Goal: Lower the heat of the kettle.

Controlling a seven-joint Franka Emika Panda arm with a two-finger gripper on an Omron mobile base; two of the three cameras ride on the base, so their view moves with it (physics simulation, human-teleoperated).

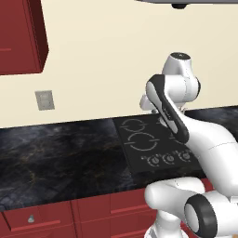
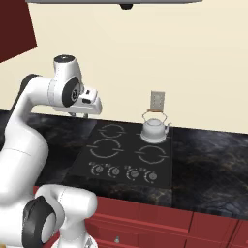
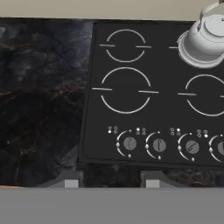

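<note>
The kettle [image 2: 155, 128] is small, rounded and pale shiny grey, with a thin arched handle. It stands on the back right burner of the black cooktop [image 2: 123, 160]. In the hand view the kettle [image 3: 205, 39] sits at the top right. Along the cooktop's front edge runs a row of round grey knobs [image 3: 159, 145]; the third knob [image 3: 191, 147] has its mark turned aslant, and the others point straight. My gripper [image 3: 108, 181] hovers above the left part of the cooktop. It is open, its fingertips [image 3: 65, 181] wide apart with nothing between them. My hand [image 2: 91, 104] hangs over the cooktop's left side.
Dark marble counter [image 1: 56, 158] stretches left of the cooktop, with red drawers [image 1: 93, 211] below it. A red wall cabinet [image 1: 23, 37] hangs at the upper left. A grey outlet plate [image 2: 157, 100] is on the wall behind the kettle, and a range hood [image 2: 121, 2] is overhead.
</note>
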